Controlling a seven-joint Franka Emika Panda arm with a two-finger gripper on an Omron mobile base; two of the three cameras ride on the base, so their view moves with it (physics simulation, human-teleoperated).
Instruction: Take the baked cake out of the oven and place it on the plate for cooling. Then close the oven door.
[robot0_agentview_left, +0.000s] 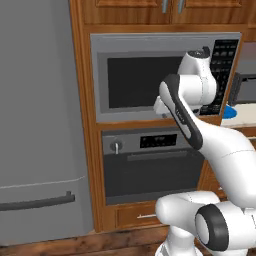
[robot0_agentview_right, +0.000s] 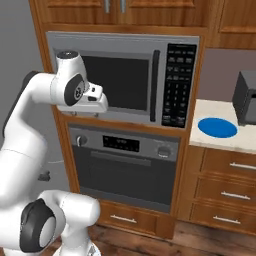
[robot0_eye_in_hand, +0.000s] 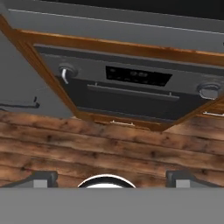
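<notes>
Here the oven (robot0_agentview_right: 125, 165) sits built into the wooden cabinet column, directly below the microwave (robot0_agentview_right: 125, 80), and the oven door (robot0_agentview_right: 122, 177) is shut flat against its front, its horizontal bar handle (robot0_agentview_right: 120, 158) running just beneath the dark display. The baked cake cannot be seen behind the closed door. The plate (robot0_agentview_right: 217, 127) — flat, round, bright blue — lies on the pale counter (robot0_agentview_right: 200, 110) to the right of the oven column, beside a dark appliance (robot0_agentview_right: 246, 97). The gripper (robot0_eye_in_hand: 112, 179) hangs in front of the microwave, above the oven and well apart from the handle, looking down at the oven front and the plank floor (robot0_eye_in_hand: 109, 148); its fingers (robot0_eye_in_hand: 41, 178) stand wide apart — holding nothing. A grey refrigerator (robot0_agentview_left: 37, 125) stands left of the cabinet.
</notes>
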